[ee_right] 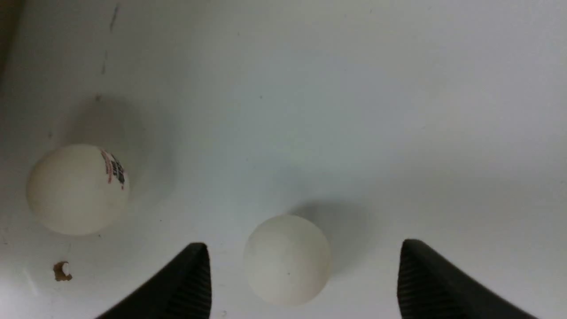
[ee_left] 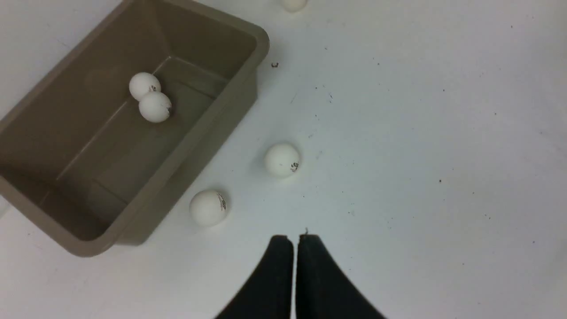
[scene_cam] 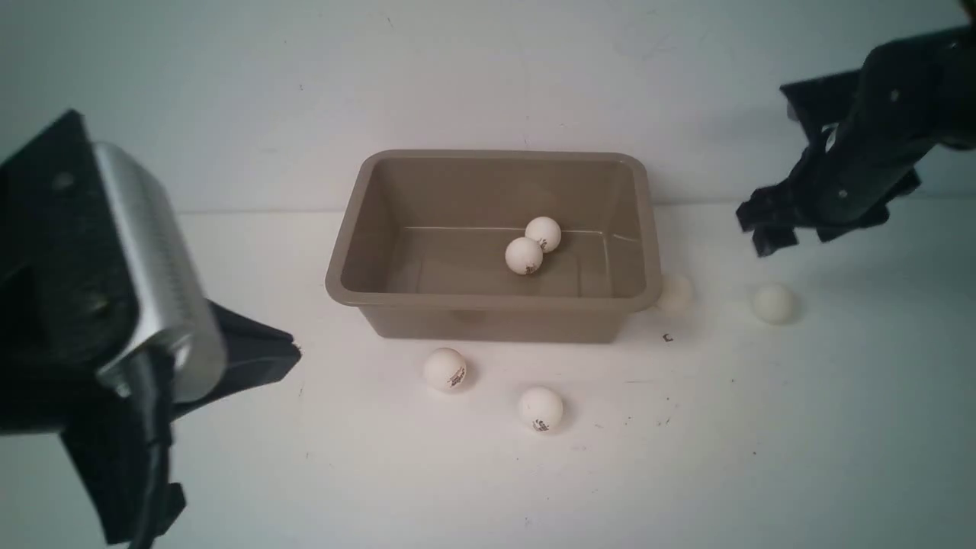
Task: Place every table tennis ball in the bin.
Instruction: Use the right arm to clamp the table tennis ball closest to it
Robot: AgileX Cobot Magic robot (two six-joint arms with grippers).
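While my left jaws are clenched on nothing above the white tabletop (scene_cam: 686,457), my right jaws hang released and wide, a small matte white table tennis ball (ee_right: 287,259) lying ungripped below, between them, toward the right edge. Another ball (ee_right: 77,188) sits just beside the rectangular taupe-brown plastic bin (scene_cam: 488,324). Two balls (scene_cam: 524,255) touch inside the bin; two (scene_cam: 445,369) lie apart toward the near edge.
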